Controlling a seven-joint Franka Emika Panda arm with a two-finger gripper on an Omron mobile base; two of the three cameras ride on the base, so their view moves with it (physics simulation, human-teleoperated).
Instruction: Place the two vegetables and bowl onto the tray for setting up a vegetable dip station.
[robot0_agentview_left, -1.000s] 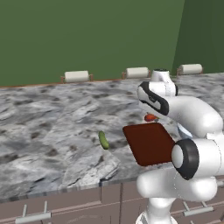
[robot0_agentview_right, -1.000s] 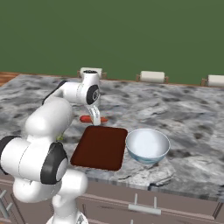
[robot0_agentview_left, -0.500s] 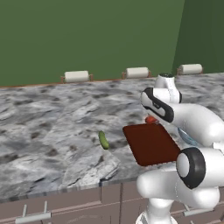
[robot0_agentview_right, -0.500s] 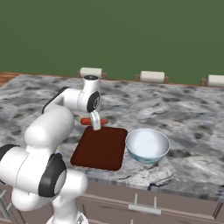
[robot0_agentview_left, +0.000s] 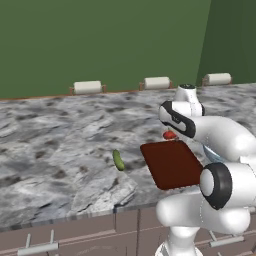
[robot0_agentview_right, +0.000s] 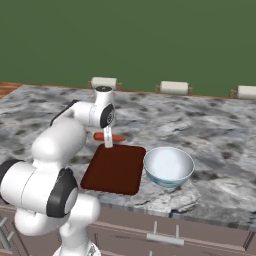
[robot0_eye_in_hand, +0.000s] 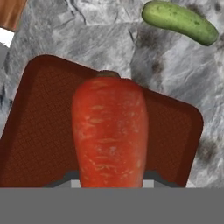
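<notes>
Grey marbled table before a green wall carries the dark reddish-brown tray, taken here as the landmark. The gripper, closed on the red vegetable, has travelled over half a second from the far side of the tray to above its far edge; the hand view shows the vegetable hanging over the board's middle. Judged from this, the first placement is near release. The green vegetable lies on the table well apart from the tray, on its left side. The bowl stands just beside the tray's right edge. Bare board remains to the left and right of the carried piece, leaving room for lowering.
</notes>
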